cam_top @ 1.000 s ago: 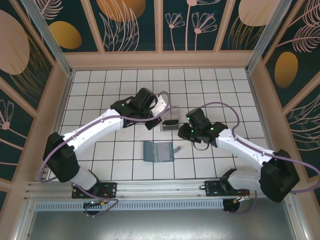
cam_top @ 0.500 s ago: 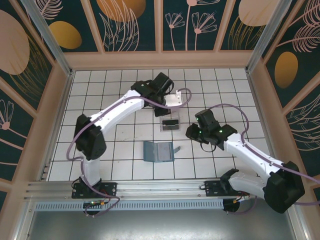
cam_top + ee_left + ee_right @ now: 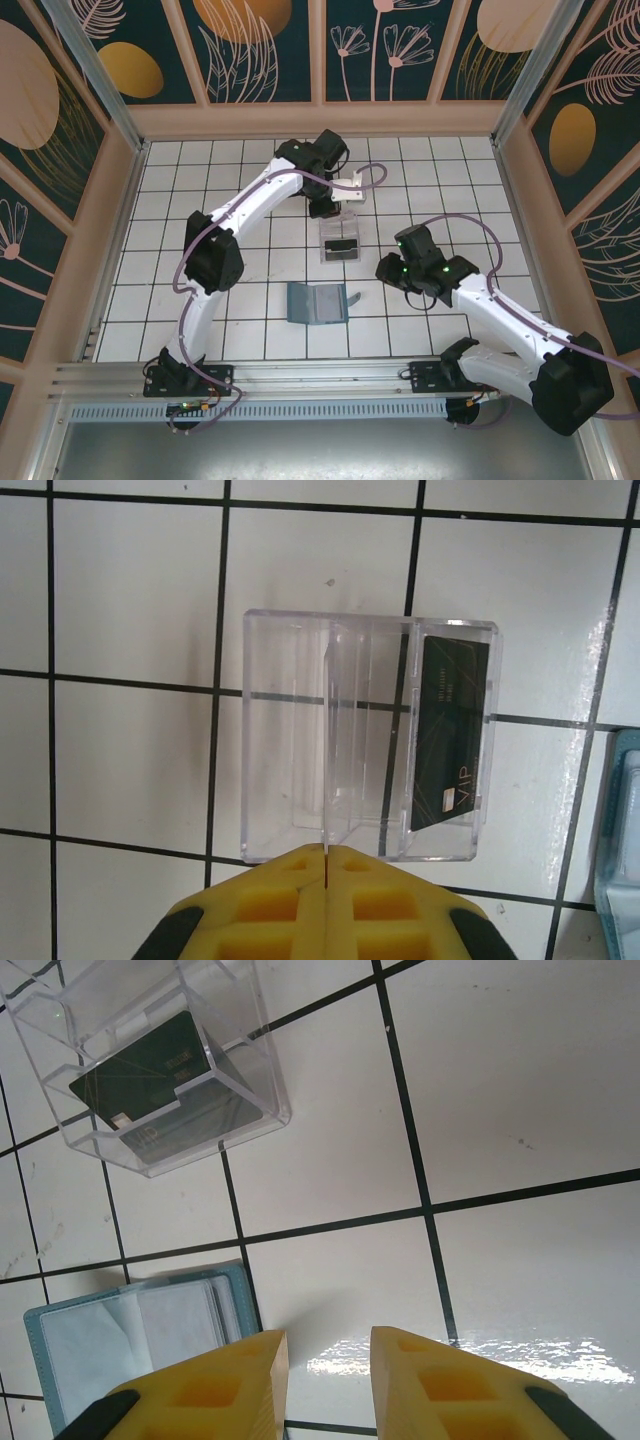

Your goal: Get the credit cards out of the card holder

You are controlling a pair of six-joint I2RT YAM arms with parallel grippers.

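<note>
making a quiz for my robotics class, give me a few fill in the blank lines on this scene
1. The credit card inside the clear plastic box is ____ in colour.
2. The card holder lies ____ on the tiles, its inside facing up.
3. The left gripper has its jaws ____.
4. The right gripper, jaws apart, holds ____.
Missing words: black; open; shut; nothing.

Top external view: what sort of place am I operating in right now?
Probably a purpose-built robot test booth, not a real room: a white grid-tiled table boxed in by leaf-patterned wall panels, with an aluminium rail along its near edge.
</note>
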